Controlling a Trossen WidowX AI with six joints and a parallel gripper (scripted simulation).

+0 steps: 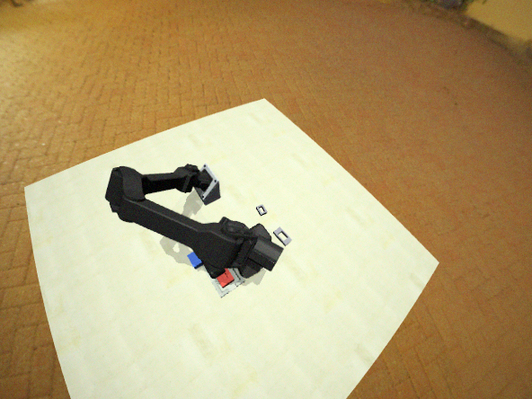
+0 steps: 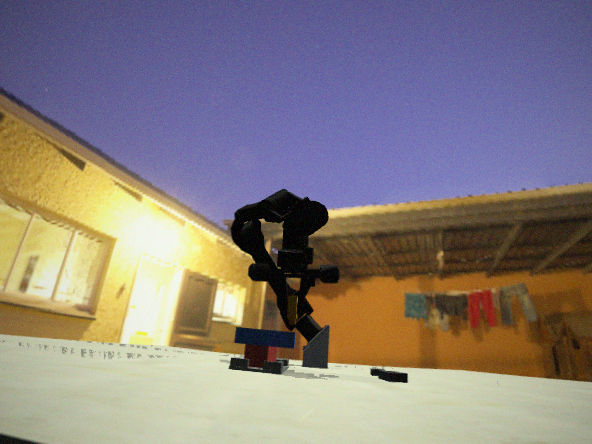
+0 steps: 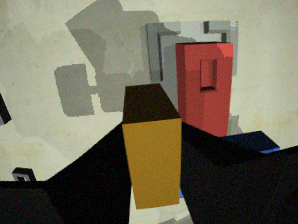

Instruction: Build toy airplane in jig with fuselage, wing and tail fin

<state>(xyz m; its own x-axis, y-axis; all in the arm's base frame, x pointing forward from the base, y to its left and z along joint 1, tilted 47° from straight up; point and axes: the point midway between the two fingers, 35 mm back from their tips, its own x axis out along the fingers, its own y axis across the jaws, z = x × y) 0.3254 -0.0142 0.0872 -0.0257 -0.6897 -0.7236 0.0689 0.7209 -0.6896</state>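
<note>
The red fuselage [image 1: 225,278] [image 2: 260,354] [image 3: 205,112] lies in the grey cradle [image 1: 221,293] [image 2: 239,364] [image 3: 152,55]. The blue wing [image 1: 194,260] [image 2: 265,337] [image 3: 252,141] sits across the top of the fuselage. Its tab and socket are hidden. The tail socket [image 3: 208,74] is empty in the wrist view. My gripper [image 2: 294,306] [image 3: 147,127] is shut on the yellow tail fin [image 2: 291,312] [image 3: 154,175]. It holds the fin above the level of the wing, beside the fuselage in the wrist view. In the top view the arm hides the gripper and fin.
A small grey frame [image 1: 258,209] [image 3: 22,170] and a larger grey frame [image 1: 287,241] lie beyond the cradle. They show as dark low blocks [image 2: 393,375] at the right in the exterior view. The arm's grey base [image 1: 211,196] [image 2: 316,350] stands behind the cradle.
</note>
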